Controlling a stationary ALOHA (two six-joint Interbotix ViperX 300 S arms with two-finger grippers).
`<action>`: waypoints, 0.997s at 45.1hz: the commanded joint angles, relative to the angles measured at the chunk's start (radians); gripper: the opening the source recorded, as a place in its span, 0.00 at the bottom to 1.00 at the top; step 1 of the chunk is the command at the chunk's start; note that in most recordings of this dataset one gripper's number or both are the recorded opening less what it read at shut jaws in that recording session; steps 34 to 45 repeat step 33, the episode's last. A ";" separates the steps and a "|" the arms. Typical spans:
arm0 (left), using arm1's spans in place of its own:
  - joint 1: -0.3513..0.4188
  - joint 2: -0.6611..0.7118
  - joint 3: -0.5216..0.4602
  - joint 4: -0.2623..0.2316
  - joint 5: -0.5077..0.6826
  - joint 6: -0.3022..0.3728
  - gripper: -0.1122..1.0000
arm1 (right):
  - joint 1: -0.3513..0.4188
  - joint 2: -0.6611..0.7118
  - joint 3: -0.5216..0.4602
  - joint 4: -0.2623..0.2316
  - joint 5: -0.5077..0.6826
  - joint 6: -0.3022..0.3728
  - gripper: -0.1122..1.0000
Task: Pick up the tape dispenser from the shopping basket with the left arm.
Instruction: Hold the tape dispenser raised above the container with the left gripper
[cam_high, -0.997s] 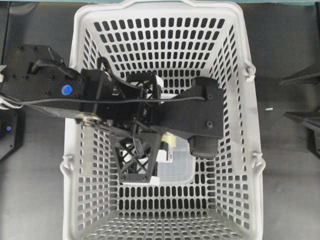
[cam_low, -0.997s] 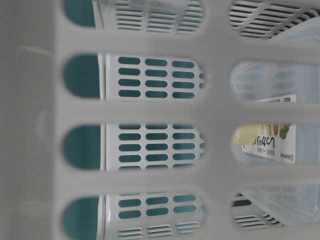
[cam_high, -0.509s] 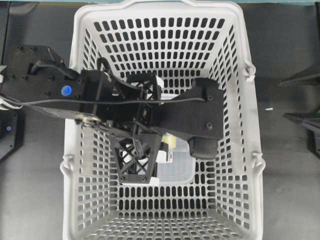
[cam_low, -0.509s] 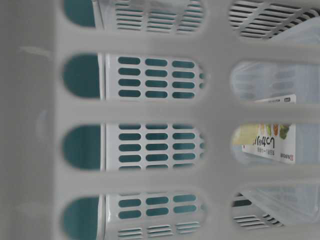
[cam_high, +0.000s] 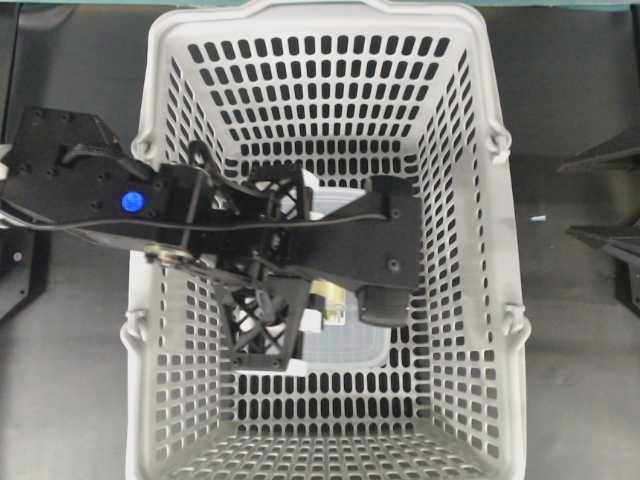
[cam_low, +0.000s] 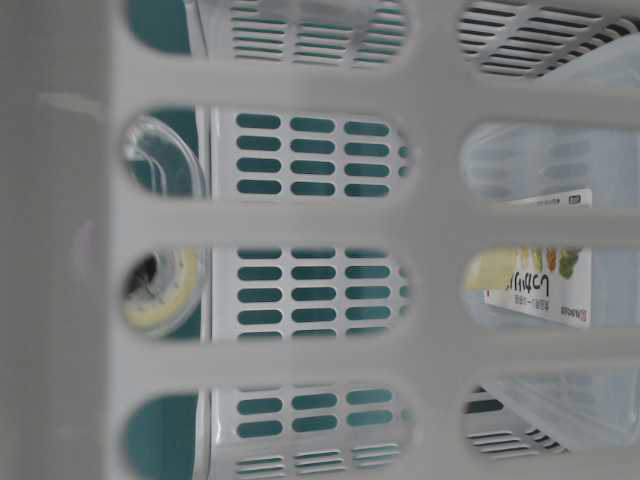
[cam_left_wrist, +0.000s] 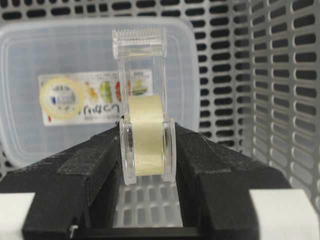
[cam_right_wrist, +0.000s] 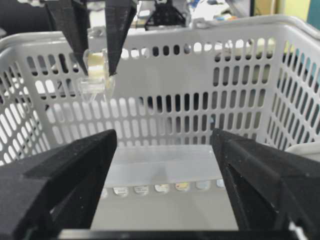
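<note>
The tape dispenser (cam_left_wrist: 145, 100) is a clear plastic holder with a toothed cutter on top and a roll of yellowish tape. My left gripper (cam_left_wrist: 147, 150), on the black arm with the blue dot (cam_high: 130, 202), is shut on its two sides. It holds the dispenser upright above the floor of the light-grey shopping basket (cam_high: 310, 20). The dispenser also shows in the overhead view (cam_high: 325, 295), the right wrist view (cam_right_wrist: 95, 75) and, through the wall slots, the table-level view (cam_low: 160, 290). My right gripper (cam_right_wrist: 162, 165) is open and empty outside the basket.
A flat translucent lidded box (cam_left_wrist: 30, 75) with a yellow-and-white label lies on the basket floor below the dispenser, and shows in the overhead view (cam_high: 350, 345). The slotted basket wall (cam_left_wrist: 285, 75) stands close on the right. Dark tabletop (cam_high: 570, 380) surrounds the basket.
My left arm has shifted left and towards the near side with the dispenser in its grip. The dispenser has come into sight behind the left slots of the table-level view.
</note>
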 joint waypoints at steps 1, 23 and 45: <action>-0.003 -0.044 0.008 0.005 -0.015 -0.003 0.36 | 0.003 0.005 -0.006 0.003 -0.005 0.000 0.77; -0.006 -0.032 0.020 0.005 -0.040 0.009 0.36 | 0.002 -0.002 0.009 0.003 0.002 0.002 0.77; -0.008 -0.032 0.020 0.005 -0.057 0.008 0.36 | 0.003 -0.014 0.020 0.003 0.002 0.002 0.77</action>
